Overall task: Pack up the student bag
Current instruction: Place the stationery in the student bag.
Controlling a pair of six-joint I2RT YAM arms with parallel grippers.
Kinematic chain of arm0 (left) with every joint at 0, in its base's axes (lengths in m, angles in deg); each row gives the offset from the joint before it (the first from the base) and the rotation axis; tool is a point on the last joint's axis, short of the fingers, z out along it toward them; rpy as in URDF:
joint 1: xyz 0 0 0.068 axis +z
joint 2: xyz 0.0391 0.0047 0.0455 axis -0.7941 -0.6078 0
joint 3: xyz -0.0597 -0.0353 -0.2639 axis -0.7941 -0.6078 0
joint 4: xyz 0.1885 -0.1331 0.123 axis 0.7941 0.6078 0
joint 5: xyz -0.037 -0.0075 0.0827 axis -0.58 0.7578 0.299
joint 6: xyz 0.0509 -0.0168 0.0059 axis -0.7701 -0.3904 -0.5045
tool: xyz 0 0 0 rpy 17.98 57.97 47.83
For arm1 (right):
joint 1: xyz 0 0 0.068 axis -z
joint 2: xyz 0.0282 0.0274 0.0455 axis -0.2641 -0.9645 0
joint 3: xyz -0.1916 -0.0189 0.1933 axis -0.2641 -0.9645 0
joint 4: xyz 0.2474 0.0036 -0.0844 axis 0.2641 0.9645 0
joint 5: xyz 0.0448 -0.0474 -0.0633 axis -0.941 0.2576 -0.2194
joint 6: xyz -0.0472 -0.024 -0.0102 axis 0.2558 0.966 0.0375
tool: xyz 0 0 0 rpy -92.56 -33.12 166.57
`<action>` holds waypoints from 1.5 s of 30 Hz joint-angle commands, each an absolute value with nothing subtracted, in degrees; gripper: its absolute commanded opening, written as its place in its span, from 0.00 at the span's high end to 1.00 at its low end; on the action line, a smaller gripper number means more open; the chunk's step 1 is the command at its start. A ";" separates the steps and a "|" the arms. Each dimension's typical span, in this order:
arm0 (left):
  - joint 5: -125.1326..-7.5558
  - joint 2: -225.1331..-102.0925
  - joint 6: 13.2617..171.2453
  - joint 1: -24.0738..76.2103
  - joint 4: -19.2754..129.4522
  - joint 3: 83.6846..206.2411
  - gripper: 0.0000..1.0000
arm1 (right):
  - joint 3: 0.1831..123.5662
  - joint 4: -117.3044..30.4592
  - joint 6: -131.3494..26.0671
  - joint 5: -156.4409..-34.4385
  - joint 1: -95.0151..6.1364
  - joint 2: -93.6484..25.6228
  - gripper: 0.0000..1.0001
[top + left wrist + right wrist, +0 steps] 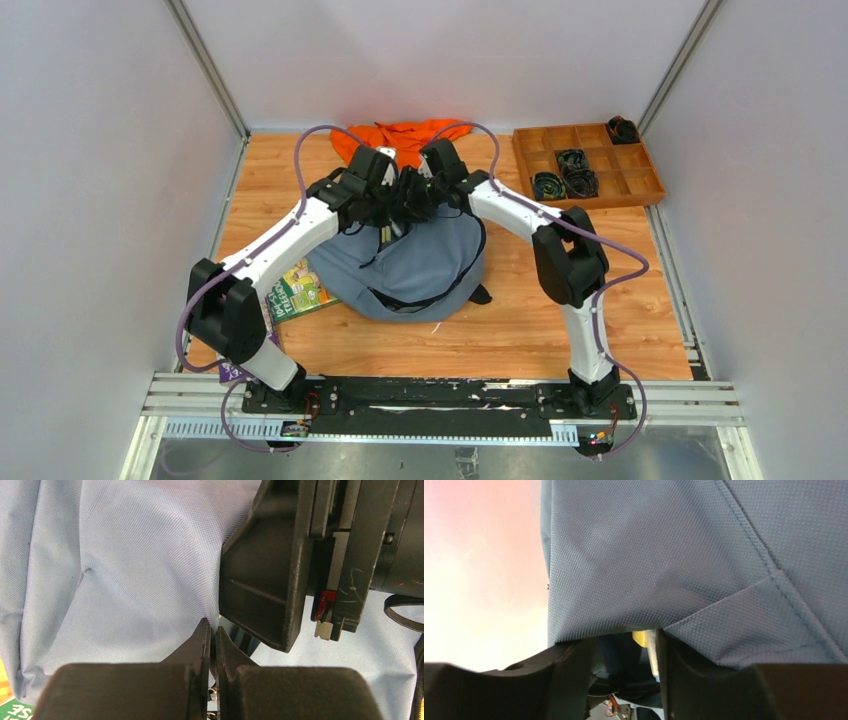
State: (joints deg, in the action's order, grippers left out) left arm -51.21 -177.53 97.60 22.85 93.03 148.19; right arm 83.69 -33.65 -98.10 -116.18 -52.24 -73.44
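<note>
We saw the grey-blue bag [420, 265] slumped at the middle of the desk [520, 320], with a green book [297, 290] just beside it on the left. Both arms met over its far edge. The left end effector [212, 630] was pressed shut, tips against the fabric; whether it gripped cloth we could not tell. The right end effector [626, 637] stood partly open, with fabric lying across its fingers [574, 680].

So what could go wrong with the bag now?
The left end effector seems to pinch only a small bit of the student bag, so the fabric could slip out and the bag flop down. The right end effector is open right beside it, so the two could bump. The book lies partly under the bag and might get dragged.
</note>
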 commanded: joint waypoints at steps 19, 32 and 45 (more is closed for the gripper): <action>-53.97 -170.57 99.66 23.48 94.17 149.64 0.66 | 64.74 -29.31 -83.84 -107.67 -52.84 -50.49 0.95; -53.35 -159.40 102.66 24.12 97.31 136.60 0.67 | 79.28 -25.39 -79.69 -107.15 -57.99 -58.95 0.99; -60.23 -160.27 100.68 25.67 98.96 130.90 0.55 | 90.24 -20.04 -77.13 -103.56 -57.72 -75.47 1.00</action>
